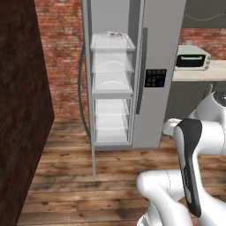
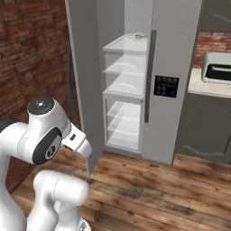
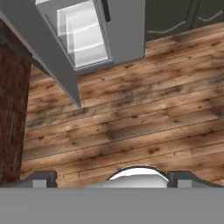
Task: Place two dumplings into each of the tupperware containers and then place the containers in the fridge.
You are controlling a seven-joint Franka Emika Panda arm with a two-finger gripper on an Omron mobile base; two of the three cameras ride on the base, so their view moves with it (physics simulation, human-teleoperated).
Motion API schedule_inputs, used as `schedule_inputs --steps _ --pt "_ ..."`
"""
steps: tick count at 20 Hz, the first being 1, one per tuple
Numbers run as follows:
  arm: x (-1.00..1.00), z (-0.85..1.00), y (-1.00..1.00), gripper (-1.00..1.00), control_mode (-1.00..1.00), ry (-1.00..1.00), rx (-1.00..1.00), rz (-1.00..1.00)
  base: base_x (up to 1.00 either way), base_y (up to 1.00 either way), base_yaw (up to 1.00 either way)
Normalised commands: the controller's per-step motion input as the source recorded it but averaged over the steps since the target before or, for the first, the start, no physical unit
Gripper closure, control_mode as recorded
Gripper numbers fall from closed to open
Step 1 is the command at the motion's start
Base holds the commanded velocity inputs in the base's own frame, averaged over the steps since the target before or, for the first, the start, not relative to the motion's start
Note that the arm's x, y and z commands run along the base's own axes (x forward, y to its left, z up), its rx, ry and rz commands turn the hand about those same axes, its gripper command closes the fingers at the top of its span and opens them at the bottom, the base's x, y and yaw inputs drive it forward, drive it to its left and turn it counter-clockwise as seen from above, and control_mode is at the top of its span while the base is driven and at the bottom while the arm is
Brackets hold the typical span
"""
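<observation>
So the fridge [image 1: 154, 53] stands ahead of the robot with its left door [image 2: 83, 81] swung open toward the base, shelves [image 1: 112, 84] stacked one above another inside. One tupperware container [image 1: 112, 42] sits on the top shelf with what look like dumplings [image 1: 115, 34] in it, too small to count. The control panel [image 1: 156, 77] is on the shut right door. Right of the fridge there's a bench [image 1: 201, 74] with a toaster oven [image 1: 192, 58] on it, cabinets [image 2: 203, 131] below. A brick wall [image 1: 62, 57] runs behind on the left, and wood floor [image 3: 131, 122] lies in front.
</observation>
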Motion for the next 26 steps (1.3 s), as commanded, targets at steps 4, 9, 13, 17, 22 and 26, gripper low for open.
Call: schedule_inputs --steps 4,9,13,17,22,26 --pt "0.00 0.00 0.00 -1.00 1.00 0.00 0.00 0.00 -1.00 -0.16 0.00" --pt "0.00 0.00 0.00 -1.00 1.00 0.00 0.00 0.00 -1.00 -0.20 0.00" --pt "0.00 0.00 0.00 -1.00 1.00 0.00 0.00 0.00 -1.00 -0.20 0.00" --pt "0.00 0.00 0.00 -1.00 1.00 0.00 0.00 0.00 -1.00 -0.19 0.00" --pt "0.00 0.00 0.00 -1.00 1.00 0.00 0.00 0.00 -1.00 -0.18 0.00" --pt "0.00 0.00 0.00 -1.00 1.00 0.00 0.00 0.00 -1.00 -0.18 0.00"
